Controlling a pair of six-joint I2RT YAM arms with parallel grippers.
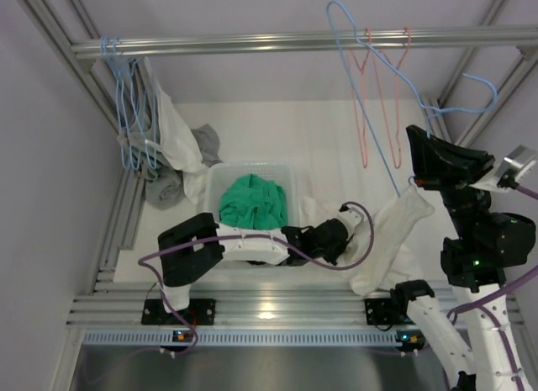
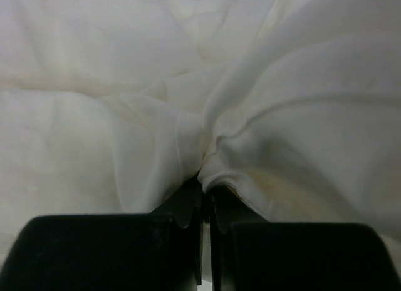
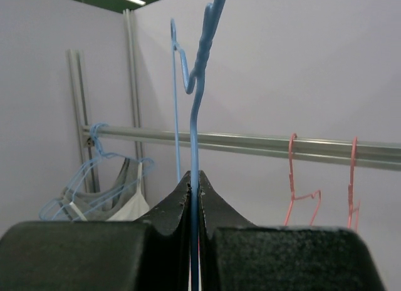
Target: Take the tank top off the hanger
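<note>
A white tank top (image 1: 395, 235) hangs from a blue wire hanger (image 1: 370, 97) held up at the right of the top view. My right gripper (image 1: 420, 177) is shut on the hanger's wire (image 3: 195, 178), which runs up between its fingertips in the right wrist view. My left gripper (image 1: 357, 240) reaches right across the table and is shut on a fold of the white tank top (image 2: 225, 172); the cloth fills the left wrist view. The hanger's lower part is hidden by the cloth and the right arm.
A white basket (image 1: 214, 177) holding green cloth (image 1: 255, 202) stands mid-table. Blue hangers with grey and white tops (image 1: 155, 147) hang at the rail's left end. Pink hangers (image 1: 378, 88) hang on the rail (image 1: 294, 43) at the right. Frame posts stand on both sides.
</note>
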